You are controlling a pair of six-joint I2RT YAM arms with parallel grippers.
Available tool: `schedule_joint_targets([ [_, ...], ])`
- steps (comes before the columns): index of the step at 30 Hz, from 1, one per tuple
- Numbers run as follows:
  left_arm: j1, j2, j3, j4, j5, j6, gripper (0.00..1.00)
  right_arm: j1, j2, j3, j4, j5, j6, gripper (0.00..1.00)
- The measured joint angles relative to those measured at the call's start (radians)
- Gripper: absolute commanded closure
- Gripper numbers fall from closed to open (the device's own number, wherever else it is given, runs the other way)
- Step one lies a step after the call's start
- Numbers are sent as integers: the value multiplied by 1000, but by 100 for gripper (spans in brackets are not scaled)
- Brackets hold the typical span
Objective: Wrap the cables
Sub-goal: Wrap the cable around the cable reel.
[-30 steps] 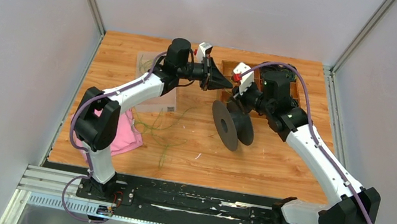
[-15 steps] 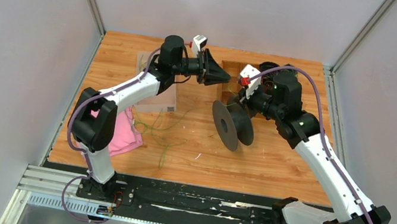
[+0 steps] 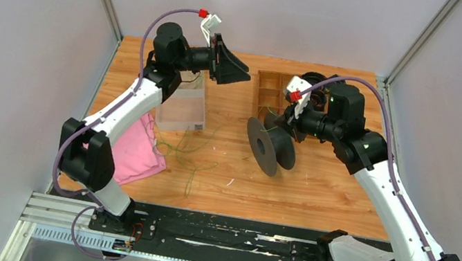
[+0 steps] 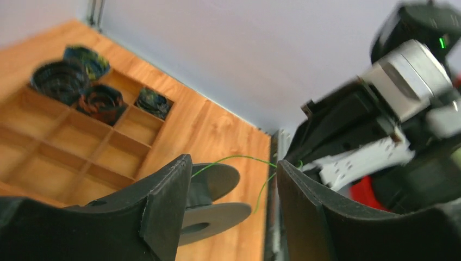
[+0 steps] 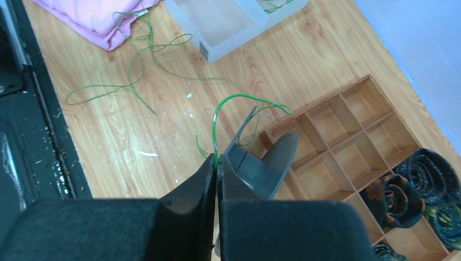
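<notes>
while the right pincer [image 5: 216,163] is pinched tight on one cable [image 5: 215,128] just above the spool [image 5: 269,160], the left pincer [image 4: 234,171] hangs in the air with its jaws well apart, gripping nothing. the held cable arcs up from the right fingertips and bends back down toward the spool, which stands on edge on the tabletop [image 3: 317,186] near a wooden tray [image 3: 268,87]. other cables [image 3: 190,156] lie in loose loops on the tabletop left of the spool, near a pink cloth [image 3: 137,154] and a clear box [image 3: 183,105]. the left pincer is raised near the tabletop's far edge, well apart from the spool.
</notes>
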Motion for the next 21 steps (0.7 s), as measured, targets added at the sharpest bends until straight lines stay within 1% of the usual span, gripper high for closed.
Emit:
schedule_joint_targets([
  [2,-5,-37,-3,6,51,155,37,-1,2,10,-23,-16,0,99],
  [4,-10,-61,-4,15,105,279,38,-2,8,23,-38,-34,1,99],
  [8,-24,-51,16,29,202,454,40,-2,24,48,-55,-59,9,99],
  [14,-61,48,79,27,298,593,41,-2,45,67,-76,-74,16,99],
  [21,-109,129,120,27,370,684,47,-2,63,77,-100,-78,19,99],
])
